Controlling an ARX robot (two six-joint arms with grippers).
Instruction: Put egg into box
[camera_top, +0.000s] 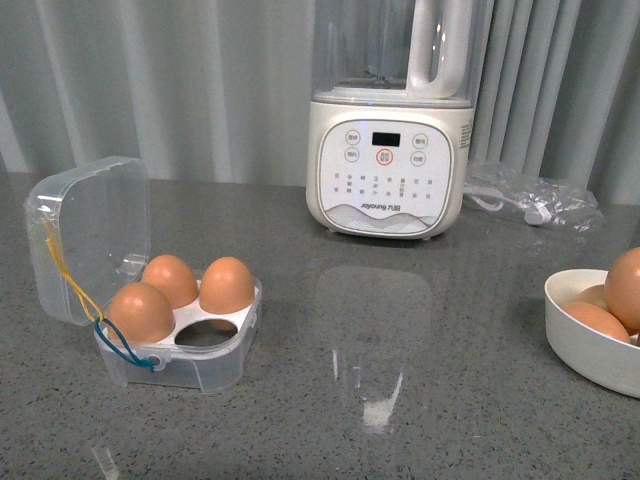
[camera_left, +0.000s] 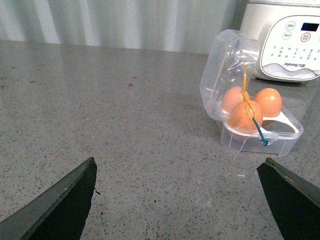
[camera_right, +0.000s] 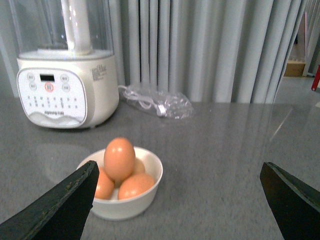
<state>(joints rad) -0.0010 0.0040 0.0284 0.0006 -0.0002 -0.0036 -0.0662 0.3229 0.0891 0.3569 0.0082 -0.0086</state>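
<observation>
Right gripper (camera_right: 179, 165) wide open, facing bowl (camera_right: 135, 204) at right edge of counter (camera_top: 430, 400); pinch topmost egg (camera_right: 119, 158) gently; egg box (camera_top: 205, 372) front cell vacant.

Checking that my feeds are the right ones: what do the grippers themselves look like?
Left gripper: only two flat, matte black wedges show, tapering to points, with faintly speckled edges. Right gripper: the same. No cables, markings or arm links are visible, and the front view shows neither arm.

One box (camera_top: 92, 232), three eggs (camera_top: 140, 311) inside, one bowl (camera_top: 588, 354).
</observation>
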